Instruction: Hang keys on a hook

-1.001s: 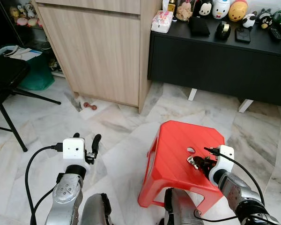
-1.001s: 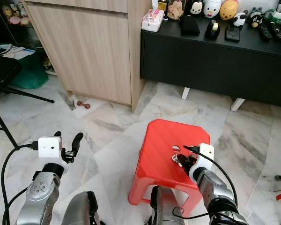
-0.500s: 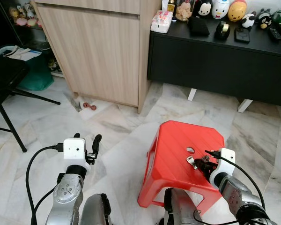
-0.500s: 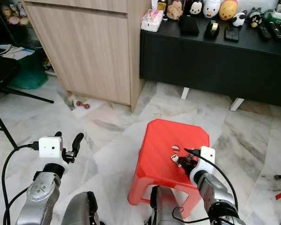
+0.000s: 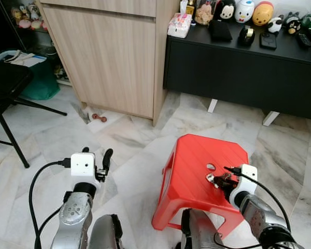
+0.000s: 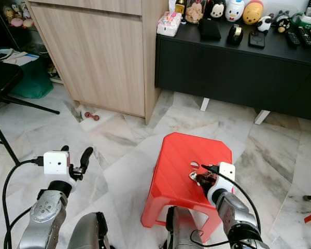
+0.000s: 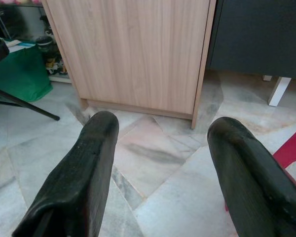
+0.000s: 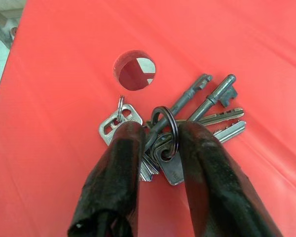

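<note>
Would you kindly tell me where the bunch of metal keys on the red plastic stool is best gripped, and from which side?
Grip the bunch of metal keys at its dark split ring, from above, opposite the fanned blades. The ring stands proud of the red plastic stool while the blades lie flat. The right gripper already straddles the ring, fingers either side.

key heads (image 8: 155,153) (behind fingers (image 8: 118,173))

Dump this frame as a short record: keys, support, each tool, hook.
keys: bunch of keys on a ring, lying on the red plastic stool beside its round hole
right tool: fingers partly open, either side of the key ring
left tool: open, idle, facing the wooden cabinet
hook: none seen
</note>
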Available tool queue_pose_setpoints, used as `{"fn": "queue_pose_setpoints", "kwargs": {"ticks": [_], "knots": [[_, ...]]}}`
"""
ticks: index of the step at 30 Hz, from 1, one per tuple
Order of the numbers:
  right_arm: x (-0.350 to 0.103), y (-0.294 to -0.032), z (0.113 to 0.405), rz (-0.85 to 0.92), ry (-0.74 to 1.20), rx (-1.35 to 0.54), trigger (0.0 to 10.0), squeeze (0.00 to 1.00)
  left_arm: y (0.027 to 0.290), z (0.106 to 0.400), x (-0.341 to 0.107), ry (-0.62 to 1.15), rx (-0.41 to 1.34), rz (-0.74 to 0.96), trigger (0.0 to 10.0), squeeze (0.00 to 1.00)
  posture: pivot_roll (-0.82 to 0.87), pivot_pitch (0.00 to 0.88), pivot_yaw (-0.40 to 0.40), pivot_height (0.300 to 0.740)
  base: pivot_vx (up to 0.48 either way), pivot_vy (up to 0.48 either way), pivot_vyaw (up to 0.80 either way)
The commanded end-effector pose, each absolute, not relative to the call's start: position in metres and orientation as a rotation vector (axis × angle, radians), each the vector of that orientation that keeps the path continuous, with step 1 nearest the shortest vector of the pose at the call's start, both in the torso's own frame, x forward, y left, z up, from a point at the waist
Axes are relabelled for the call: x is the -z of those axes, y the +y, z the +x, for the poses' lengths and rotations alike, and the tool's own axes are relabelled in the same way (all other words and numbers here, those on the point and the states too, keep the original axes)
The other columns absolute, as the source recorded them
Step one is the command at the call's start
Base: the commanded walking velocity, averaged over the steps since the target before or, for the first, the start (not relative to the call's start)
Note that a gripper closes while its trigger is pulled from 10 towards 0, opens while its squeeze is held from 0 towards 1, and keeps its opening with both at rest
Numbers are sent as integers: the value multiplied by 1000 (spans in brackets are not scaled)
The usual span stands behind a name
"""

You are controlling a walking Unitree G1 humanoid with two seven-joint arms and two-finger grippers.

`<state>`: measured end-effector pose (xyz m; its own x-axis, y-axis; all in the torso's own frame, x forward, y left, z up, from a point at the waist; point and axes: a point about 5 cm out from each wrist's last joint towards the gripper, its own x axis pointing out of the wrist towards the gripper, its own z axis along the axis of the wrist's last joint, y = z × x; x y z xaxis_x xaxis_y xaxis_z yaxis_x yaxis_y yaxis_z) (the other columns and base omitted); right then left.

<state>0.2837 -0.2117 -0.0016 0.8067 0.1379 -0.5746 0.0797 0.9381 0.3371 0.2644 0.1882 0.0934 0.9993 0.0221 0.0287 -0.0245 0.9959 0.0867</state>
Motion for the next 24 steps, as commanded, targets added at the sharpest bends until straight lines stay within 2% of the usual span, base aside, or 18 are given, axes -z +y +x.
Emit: {"fn": "queue_pose_setpoints", "kwargs": {"ticks": [1,16,20,23,24], "knots": [[4,-213,281,351,655,-24,0,0,186,265,-92,-27,-14,97,10000,0,-91,120,-71,596,0,0,0],[4,-211,281,348,652,-25,0,0,186,264,-91,-24,-13,105,10000,0,-89,121,-73,596,0,0,0],[-1,-214,286,322,605,3,0,0,186,264,-91,-25,-13,105,10000,0,-90,121,-73,596,0,0,0],[-23,-224,300,279,447,79,0,0,187,264,-91,-25,-14,107,10000,0,-90,121,-72,596,0,0,0],[-23,-224,300,279,447,79,0,0,187,264,-91,-25,-14,107,10000,0,-90,121,-72,596,0,0,0]]}}
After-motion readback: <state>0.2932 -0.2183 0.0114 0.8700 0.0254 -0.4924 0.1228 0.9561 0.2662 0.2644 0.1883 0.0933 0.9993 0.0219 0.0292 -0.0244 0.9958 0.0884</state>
